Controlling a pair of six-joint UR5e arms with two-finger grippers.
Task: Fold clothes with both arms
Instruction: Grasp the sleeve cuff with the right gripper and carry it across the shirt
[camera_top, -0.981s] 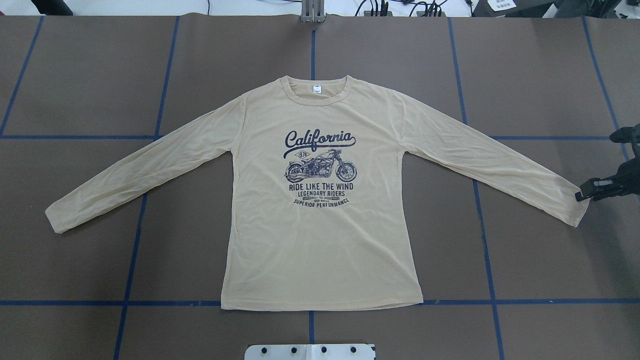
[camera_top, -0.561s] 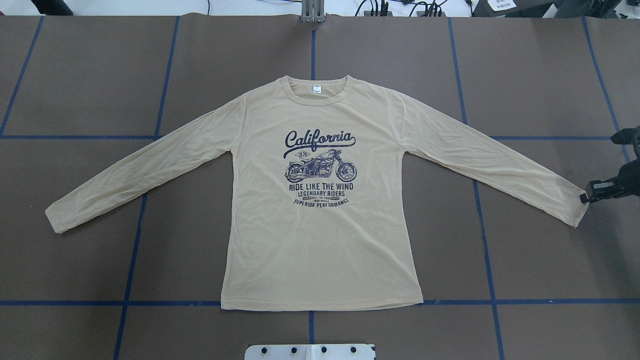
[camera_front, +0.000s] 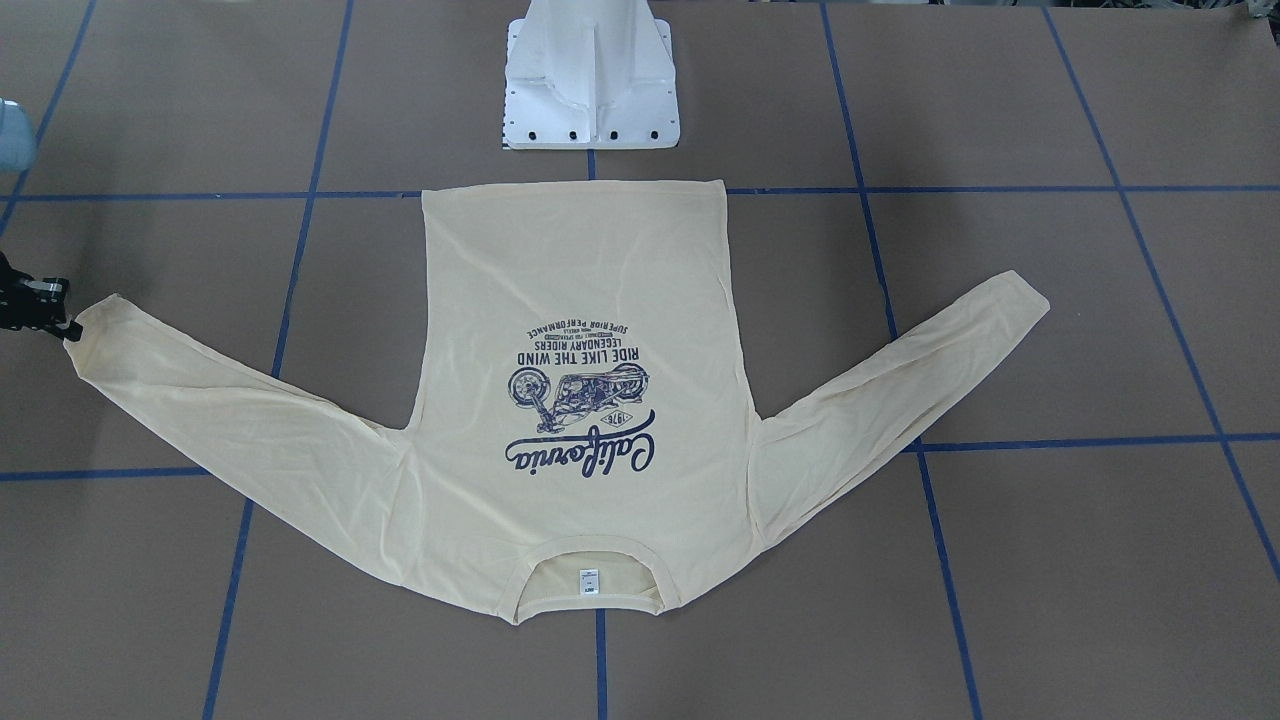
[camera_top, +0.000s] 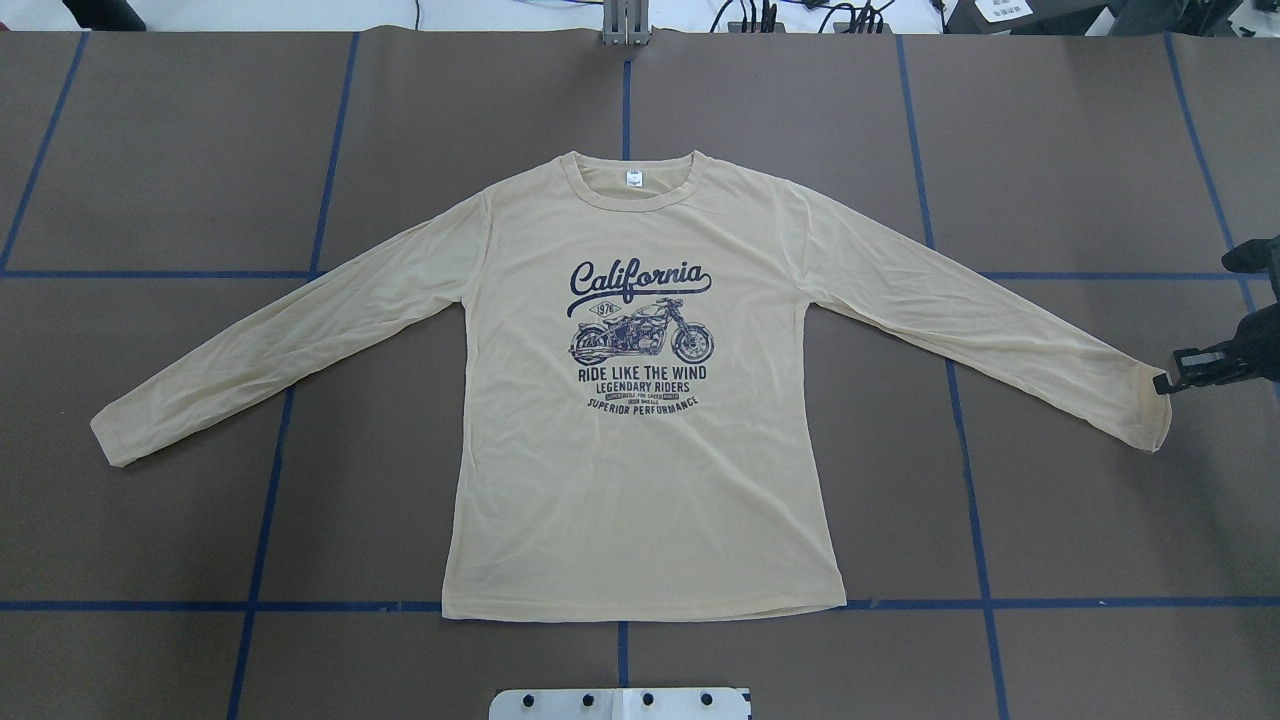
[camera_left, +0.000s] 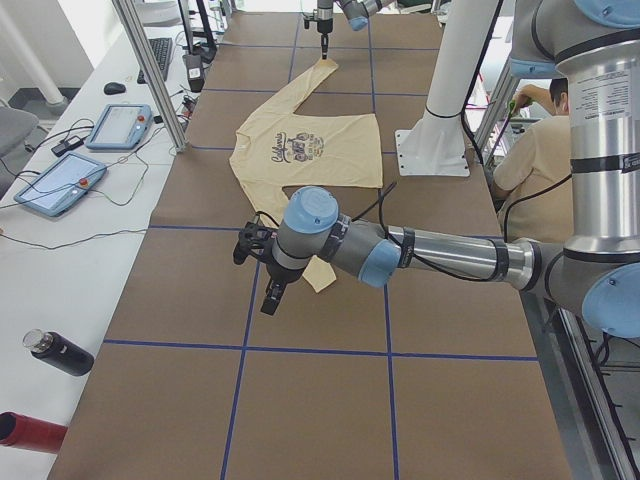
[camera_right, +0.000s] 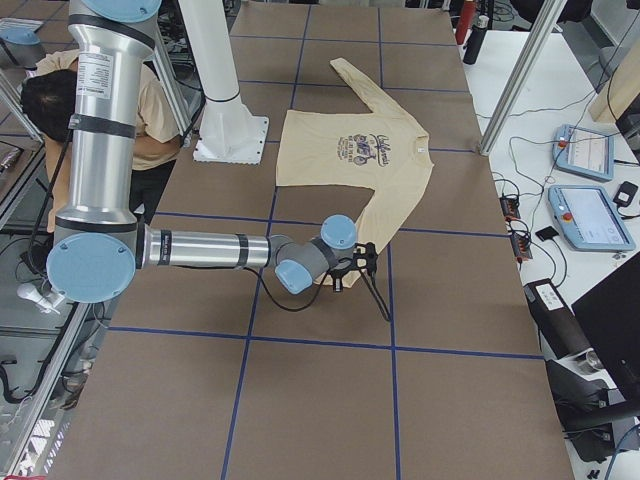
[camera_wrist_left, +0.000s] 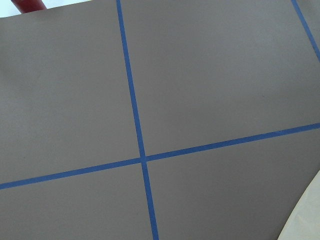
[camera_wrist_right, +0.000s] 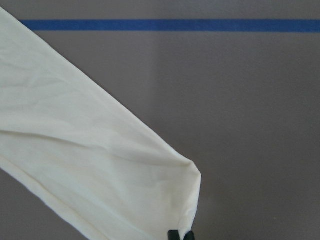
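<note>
The right gripper (camera_top: 1165, 383) is pinching shut on the far corner of the right cuff (camera_top: 1150, 412), probably readying that sleeve to be swung in over the chest. The left gripper (camera_left: 272, 300) is hanging just beside the left cuff (camera_top: 110, 436), over bare table (camera_top: 200, 150); whether its fingers are apart cannot be told. The T-shirt (camera_top: 640, 500) is lying flat and print-up at mid-table, sleeves spreading wide, hem nearest the robot. Both cuffs are ending short of the table's ends, leaving open surface for sweeping inward.
</note>
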